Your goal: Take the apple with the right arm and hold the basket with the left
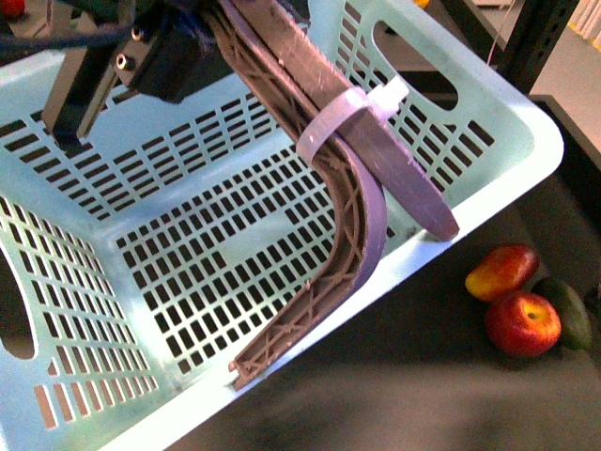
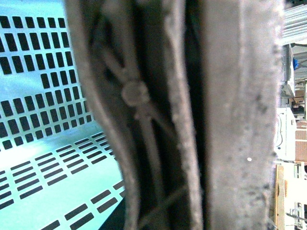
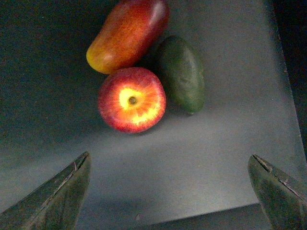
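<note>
The mint-green basket (image 1: 488, 160) is tilted up and fills most of the front view. Its brown handles (image 1: 329, 178) are tied by a white zip tie (image 1: 390, 94). My left gripper is shut on the handles near the top of the front view; in the left wrist view the handles (image 2: 230, 124) fill the frame, with the basket wall (image 2: 38, 96) behind. The red apple (image 1: 522, 322) lies on the dark table right of the basket. In the right wrist view the apple (image 3: 132, 99) lies stem dimple up, ahead of my open right gripper (image 3: 170, 184), which is apart from it.
A red-orange-yellow mango (image 1: 501, 271) (image 3: 129, 33) touches the apple. A dark green avocado-like fruit (image 1: 566, 312) (image 3: 181, 73) lies beside both. The dark table (image 3: 216, 143) runs to a black edge (image 1: 573, 122) at the right.
</note>
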